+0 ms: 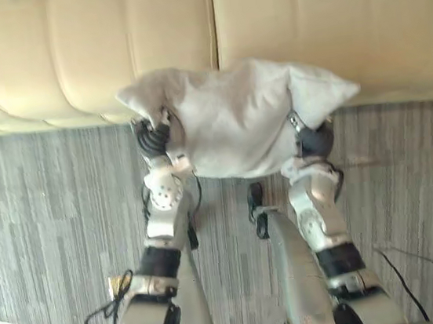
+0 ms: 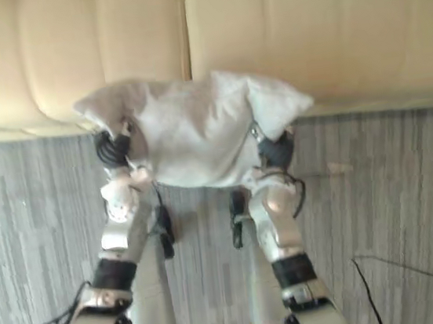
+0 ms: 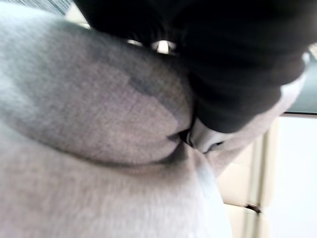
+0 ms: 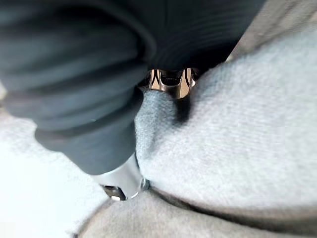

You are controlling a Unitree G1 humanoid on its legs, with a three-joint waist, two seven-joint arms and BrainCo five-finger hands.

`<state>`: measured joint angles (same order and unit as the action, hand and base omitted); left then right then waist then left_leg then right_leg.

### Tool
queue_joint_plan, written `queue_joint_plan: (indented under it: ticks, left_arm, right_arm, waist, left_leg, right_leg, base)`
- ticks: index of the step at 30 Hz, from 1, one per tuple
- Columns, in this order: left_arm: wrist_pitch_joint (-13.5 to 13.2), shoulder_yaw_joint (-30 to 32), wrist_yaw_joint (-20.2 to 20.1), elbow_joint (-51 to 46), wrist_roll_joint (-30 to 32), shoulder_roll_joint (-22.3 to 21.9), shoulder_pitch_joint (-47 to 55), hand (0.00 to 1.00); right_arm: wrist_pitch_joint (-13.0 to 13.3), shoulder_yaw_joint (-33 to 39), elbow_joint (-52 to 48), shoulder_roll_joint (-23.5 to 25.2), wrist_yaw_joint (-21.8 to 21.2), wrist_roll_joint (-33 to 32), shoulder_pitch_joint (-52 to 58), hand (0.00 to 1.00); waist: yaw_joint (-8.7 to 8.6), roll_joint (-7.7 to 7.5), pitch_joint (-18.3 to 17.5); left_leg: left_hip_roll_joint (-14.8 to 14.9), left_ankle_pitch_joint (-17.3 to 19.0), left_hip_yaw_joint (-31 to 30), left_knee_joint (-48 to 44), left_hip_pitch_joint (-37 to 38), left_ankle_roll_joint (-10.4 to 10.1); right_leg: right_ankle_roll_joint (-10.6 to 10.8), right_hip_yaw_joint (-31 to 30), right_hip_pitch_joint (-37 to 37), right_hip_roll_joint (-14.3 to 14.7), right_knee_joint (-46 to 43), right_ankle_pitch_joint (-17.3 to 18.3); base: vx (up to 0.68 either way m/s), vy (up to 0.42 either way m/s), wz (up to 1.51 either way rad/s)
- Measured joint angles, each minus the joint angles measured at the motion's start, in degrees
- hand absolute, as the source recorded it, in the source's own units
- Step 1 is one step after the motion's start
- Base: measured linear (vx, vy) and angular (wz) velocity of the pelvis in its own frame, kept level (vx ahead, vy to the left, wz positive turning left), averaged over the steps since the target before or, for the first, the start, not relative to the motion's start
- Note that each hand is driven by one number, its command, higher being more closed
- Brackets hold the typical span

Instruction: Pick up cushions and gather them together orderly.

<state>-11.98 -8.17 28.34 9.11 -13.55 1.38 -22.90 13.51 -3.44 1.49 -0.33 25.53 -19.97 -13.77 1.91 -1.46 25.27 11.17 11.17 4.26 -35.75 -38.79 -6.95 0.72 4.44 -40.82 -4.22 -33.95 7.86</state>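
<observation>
Floor (image 1: 43, 231): grey streaked carpet, under both arms.
Left hand (image 1: 153, 138): fingers curled tight into the left end of the pale grey soft fabric cushion (image 1: 235, 120), cloth bunched round them.
Right hand (image 1: 314, 138): clenched on the cushion's right end, a finger (image 4: 123, 181) sunk in a fold.
Cushion: held up between both hands, above the carpet, against the sofa's front edge.
Sofa (image 1: 326, 22): cream padded leather, two sections meeting at a seam.

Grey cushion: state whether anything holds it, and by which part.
Both hold the grey cushion: the left robot hand pinches its left end, the right robot hand its right end.
</observation>
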Motion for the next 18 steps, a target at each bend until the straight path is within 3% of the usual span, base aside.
queue_joint_plan:
  ticks: [2, 3, 8, 12, 15, 18]
  left_arm:
    - [-0.1, -2.0, -1.2, -3.8, 0.3, -0.6, 6.5, 1.0]
    - [-0.2, -2.9, -1.9, -5.0, 1.2, -0.6, 10.5, 1.0]
    - [-0.7, -4.3, -4.3, -10.2, 1.2, -0.4, 22.9, 1.0]
    - [-1.2, -5.1, -5.9, -11.5, 1.2, 0.3, 27.7, 1.0]
    - [-1.1, -5.2, -6.1, -11.5, 1.2, 1.1, 29.8, 1.0]
    - [-1.0, -5.3, -6.1, -11.4, 1.2, 2.4, 30.6, 1.0]
  right_arm:
    - [0.1, -1.3, -5.1, -0.1, -1.1, 1.2, 8.1, 1.0]
    - [0.2, -2.1, -6.8, -0.3, -2.4, 2.0, 12.7, 1.0]
    - [0.4, -5.8, -9.3, -1.7, -6.0, 3.9, 25.3, 1.0]
    - [-0.2, -6.0, -9.4, -2.0, -7.6, 7.7, 28.9, 1.0]
    - [-0.4, -6.0, -7.5, -2.0, -8.2, 10.4, 28.6, 1.0]
    - [-0.6, -6.0, -2.8, -2.1, -8.7, 11.2, 27.1, 1.0]
  waist:
    - [0.1, -0.06, -0.9]
    - [0.1, -0.06, -4.0]
    - [0.45, -0.11, -9.7]
    - [0.48, 0.05, -12.3]
    - [0.2, -0.08, -12.4]
    - [-0.53, -0.01, -13.7]
  left_leg:
    - [-0.5, 0.1, 0.3, 3.0, 6.6, 0.1]
    - [-0.6, 0.1, 0.5, 4.2, 7.9, 0.1]
    - [-0.3, 1.7, 2.7, 8.4, 17.3, 0.2]
    - [-0.3, 4.3, 3.9, 8.7, 21.6, 0.0]
    - [-0.3, 5.9, 5.4, 8.9, 26.5, 0.0]
    - [0.3, 6.9, 6.7, 10.3, 29.7, 0.5]
  right_leg:
    - [0.2, 0.0, 6.4, 0.0, 2.5, 0.1]
    - [0.3, 0.1, 7.7, 0.1, 4.0, 0.1]
    - [1.6, -0.6, 16.6, 0.6, 8.9, 0.7]
    - [3.0, -1.9, 20.2, 0.8, 9.4, 1.8]
    - [3.3, -1.3, 20.6, 0.2, 3.3, 0.9]
    - [2.3, 2.5, 20.6, -1.0, 1.1, -0.7]
  base:
    - [0.17, 0.023, 0.01]
    - [0.14, 0.015, 0.02]
    - [0.14, 0.022, -0.1]
    - [0.1, 0.047, -0.2]
    - [0.12, 0.055, -0.32]
    - [0.07, 0.032, -0.31]
